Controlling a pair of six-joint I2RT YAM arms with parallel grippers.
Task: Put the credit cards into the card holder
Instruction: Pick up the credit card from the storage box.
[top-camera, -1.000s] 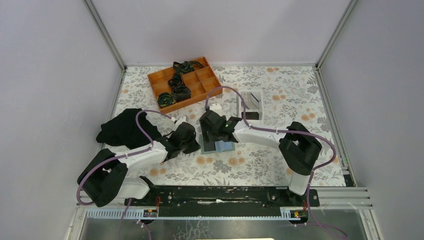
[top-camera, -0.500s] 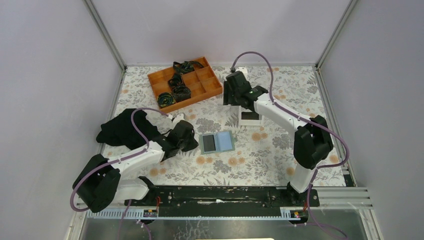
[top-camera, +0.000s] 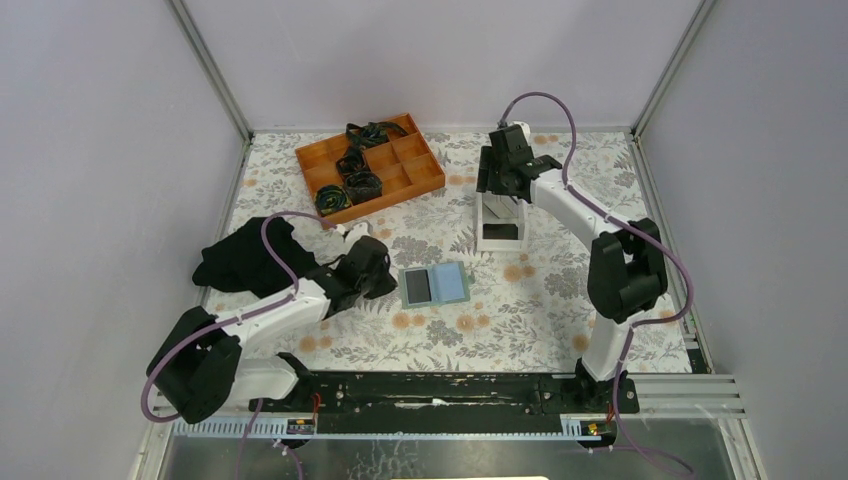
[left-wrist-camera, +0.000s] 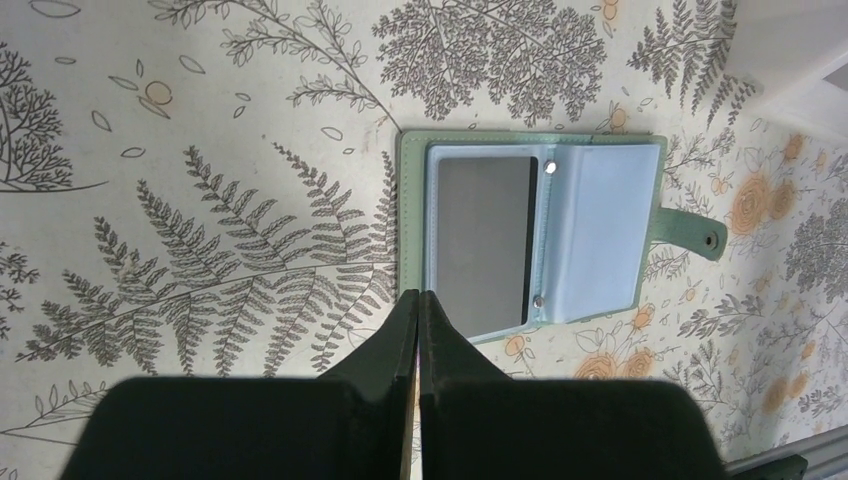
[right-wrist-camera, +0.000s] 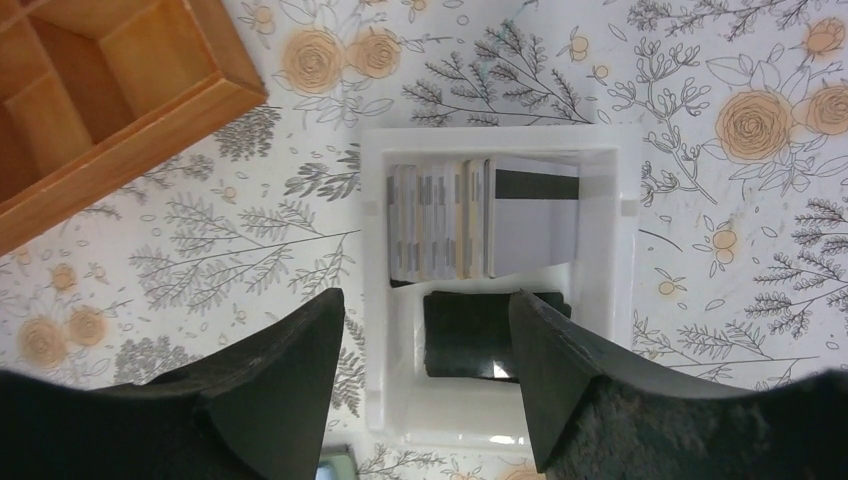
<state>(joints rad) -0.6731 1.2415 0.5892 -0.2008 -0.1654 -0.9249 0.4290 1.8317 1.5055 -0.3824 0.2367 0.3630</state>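
Left wrist view: my left gripper (left-wrist-camera: 418, 305) is pressed shut, its tips by the near edge of the open card holder (left-wrist-camera: 600, 240), with 1 grey card (left-wrist-camera: 485, 240) in its left pocket. Farther off, my right gripper (right-wrist-camera: 425, 305) hangs wide open above the white tray (right-wrist-camera: 612, 250) holding the credit cards (right-wrist-camera: 440, 225)

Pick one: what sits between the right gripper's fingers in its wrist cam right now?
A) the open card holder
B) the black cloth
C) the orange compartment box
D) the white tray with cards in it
D: in the right wrist view the right gripper has its jaws open on either side of the white tray, and the credit cards are stacked inside the tray.
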